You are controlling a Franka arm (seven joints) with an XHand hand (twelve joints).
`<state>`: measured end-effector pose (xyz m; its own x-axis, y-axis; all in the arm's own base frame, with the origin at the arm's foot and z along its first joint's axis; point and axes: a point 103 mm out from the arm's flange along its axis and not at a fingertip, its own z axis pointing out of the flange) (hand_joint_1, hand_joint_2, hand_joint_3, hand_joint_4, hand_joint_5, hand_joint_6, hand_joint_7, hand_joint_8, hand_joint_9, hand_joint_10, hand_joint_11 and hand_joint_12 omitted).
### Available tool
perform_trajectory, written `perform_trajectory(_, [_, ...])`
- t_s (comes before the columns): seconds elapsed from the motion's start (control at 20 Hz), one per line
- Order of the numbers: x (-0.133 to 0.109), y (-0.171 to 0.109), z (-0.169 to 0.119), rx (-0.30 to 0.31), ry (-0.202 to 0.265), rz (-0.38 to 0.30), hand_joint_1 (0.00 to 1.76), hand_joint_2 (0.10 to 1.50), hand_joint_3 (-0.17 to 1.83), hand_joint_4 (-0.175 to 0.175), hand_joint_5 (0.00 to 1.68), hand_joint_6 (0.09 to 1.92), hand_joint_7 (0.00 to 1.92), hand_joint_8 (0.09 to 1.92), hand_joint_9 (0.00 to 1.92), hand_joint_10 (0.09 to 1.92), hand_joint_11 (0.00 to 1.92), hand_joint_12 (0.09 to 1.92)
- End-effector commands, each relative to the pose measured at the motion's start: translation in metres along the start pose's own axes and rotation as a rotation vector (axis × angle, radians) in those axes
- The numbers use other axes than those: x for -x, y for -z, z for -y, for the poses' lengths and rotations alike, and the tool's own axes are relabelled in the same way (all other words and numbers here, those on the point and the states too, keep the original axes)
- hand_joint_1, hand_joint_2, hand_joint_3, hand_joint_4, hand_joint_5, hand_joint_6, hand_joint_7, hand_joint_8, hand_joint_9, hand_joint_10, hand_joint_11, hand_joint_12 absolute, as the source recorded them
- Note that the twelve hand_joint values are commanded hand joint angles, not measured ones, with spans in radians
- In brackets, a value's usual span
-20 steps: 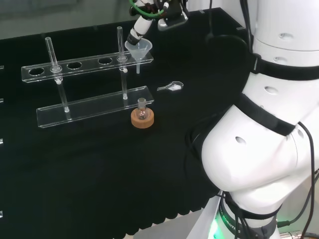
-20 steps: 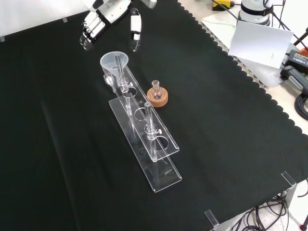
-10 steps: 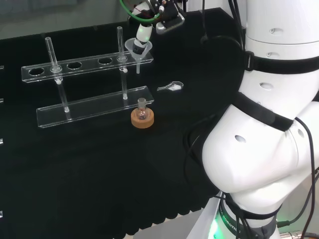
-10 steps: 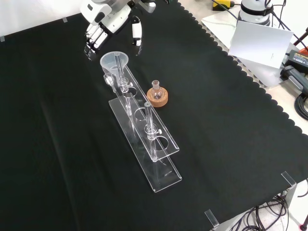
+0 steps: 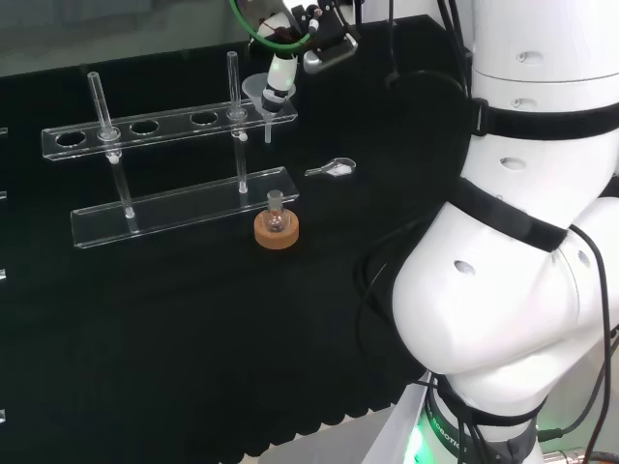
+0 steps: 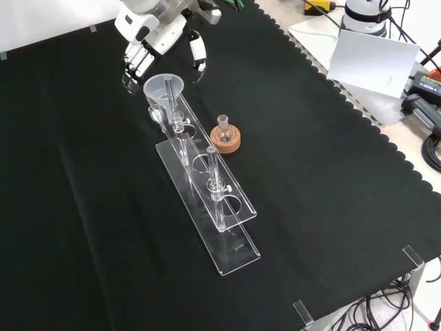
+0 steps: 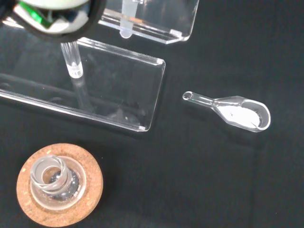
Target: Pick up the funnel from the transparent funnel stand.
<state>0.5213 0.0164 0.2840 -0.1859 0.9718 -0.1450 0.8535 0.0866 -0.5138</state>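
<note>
Currently the hand hangs over the funnel, fingers spread on one side of the rim, thumb on the other, nothing gripped. Funnel sits in the end hole of the transparent stand, by the cork ring.

head behind arm, front opposite; both share funnel stand.

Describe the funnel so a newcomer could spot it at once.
Find the long clear stand lying across the black cloth in the front view. At its far end, just below the hand, the funnel sits in the top rail. It is the one wide round cone there; its neighbours are thin upright rods.
</note>
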Motion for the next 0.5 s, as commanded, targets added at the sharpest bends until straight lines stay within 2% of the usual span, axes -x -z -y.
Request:
perform_trajectory(0.05, [-0.001, -0.006, -0.007, -0.036, 0.013, 0.004, 0.82, 0.5, 0.68, 0.014, 0.06, 0.09, 0.0, 0.3, 0.01, 0.9, 0.19, 1.56])
perform_trajectory(0.35, [-0.003, -0.009, -0.013, -0.029, 0.018, 0.011, 0.81, 0.5, 0.68, 0.013, 0.05, 0.09, 0.0, 0.19, 0.0, 0.81, 0.12, 1.57])
perform_trajectory(0.5, [0.008, -0.012, -0.011, -0.02, 0.021, 0.009, 0.81, 0.5, 0.67, 0.013, 0.05, 0.09, 0.0, 0.15, 0.0, 0.74, 0.08, 1.58])
